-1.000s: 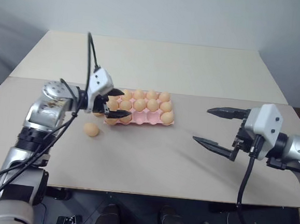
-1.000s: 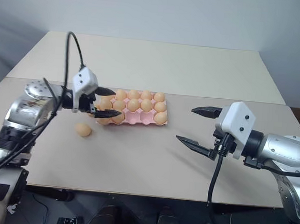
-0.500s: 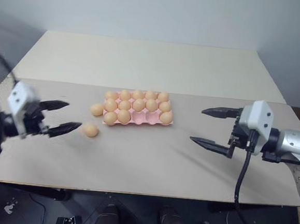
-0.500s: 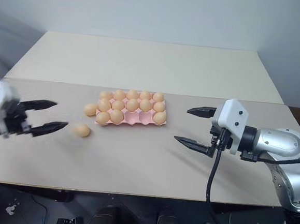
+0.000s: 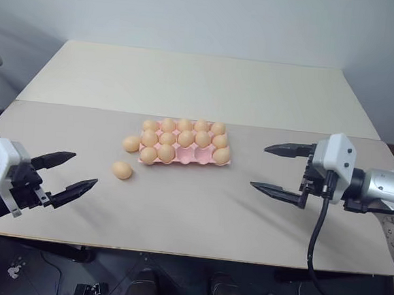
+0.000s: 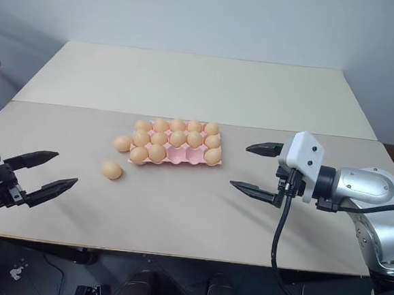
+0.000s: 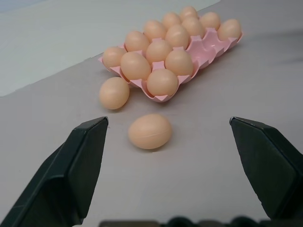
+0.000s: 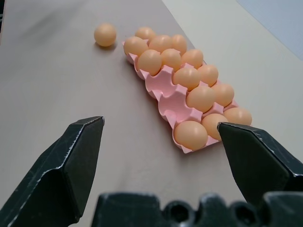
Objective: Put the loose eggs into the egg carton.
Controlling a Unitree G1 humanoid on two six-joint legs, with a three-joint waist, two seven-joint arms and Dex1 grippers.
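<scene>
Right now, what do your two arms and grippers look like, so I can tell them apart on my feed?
Both match: the left gripper and right gripper each have two tapered black fingers on a white blocky housing. The right arm is silver-grey metal with a black cable looping below it.

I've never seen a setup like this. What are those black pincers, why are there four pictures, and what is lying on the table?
This is a two-armed humanoid robot. Two pictures come from cameras in its head, looking down over its arms; the other two come from a camera on each wrist, looking out between that arm's two black fingers. The pincers are its end effectors: the left end effector and the right end effector. Both stand open and hold nothing. On the beige table lies a flat pink moulded egg carton, mostly filled with pale orange-tan eggs; two front cups are empty. Two loose eggs lie on the table at the carton's left end: one right beside the carton, the other a little apart, nearer the left end effector.
</scene>
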